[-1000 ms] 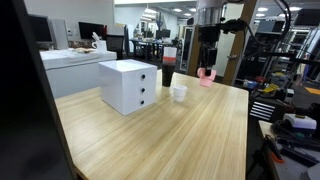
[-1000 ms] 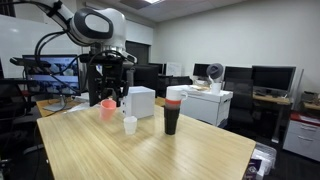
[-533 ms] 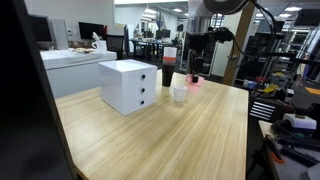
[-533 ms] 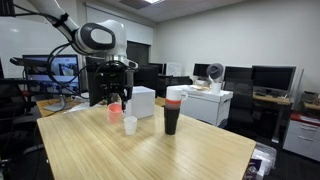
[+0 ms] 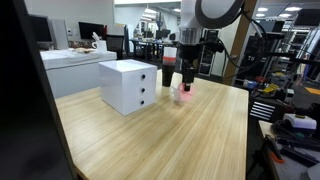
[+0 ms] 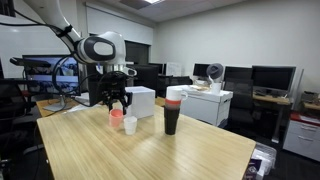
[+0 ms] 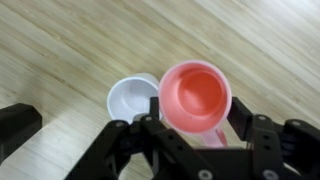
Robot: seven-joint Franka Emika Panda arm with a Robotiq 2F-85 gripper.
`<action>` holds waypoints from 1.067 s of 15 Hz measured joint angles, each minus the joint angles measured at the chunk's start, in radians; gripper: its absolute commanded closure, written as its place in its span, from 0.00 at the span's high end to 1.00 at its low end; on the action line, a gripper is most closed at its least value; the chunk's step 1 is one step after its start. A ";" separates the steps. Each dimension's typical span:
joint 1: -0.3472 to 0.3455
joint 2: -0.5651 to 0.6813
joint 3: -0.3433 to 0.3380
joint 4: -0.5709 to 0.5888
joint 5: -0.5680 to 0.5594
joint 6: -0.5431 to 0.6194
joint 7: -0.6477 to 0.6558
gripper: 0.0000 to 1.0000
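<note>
My gripper [image 7: 197, 122] is shut on a pink cup [image 7: 195, 93], open side up, its rim touching or just beside a small white cup [image 7: 131, 99] that stands on the wooden table [image 7: 60, 50]. In both exterior views the gripper [image 5: 186, 84] [image 6: 116, 104] holds the pink cup [image 5: 187, 97] [image 6: 116, 116] low over the table, right next to the white cup [image 5: 178, 94] [image 6: 130, 125]. I cannot tell whether the pink cup rests on the table.
A white drawer box [image 5: 128, 85] [image 6: 141, 100] stands on the table near the cups. A tall dark cup with a white and pink top [image 6: 172, 110] [image 5: 167, 75] stands close by. Desks, monitors and chairs surround the table [image 5: 170, 140].
The gripper has carried the pink cup down and across the table, from apart from the white cup to right beside it.
</note>
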 measured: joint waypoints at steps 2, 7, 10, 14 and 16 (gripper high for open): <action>0.003 0.020 0.011 0.000 0.000 0.021 0.007 0.43; 0.012 0.047 0.030 0.001 0.000 0.042 0.028 0.92; 0.012 0.048 0.032 0.003 0.000 0.043 0.038 0.99; 0.012 0.048 0.032 0.010 0.000 0.043 0.056 1.00; 0.011 0.048 0.031 0.022 0.000 0.041 0.063 1.00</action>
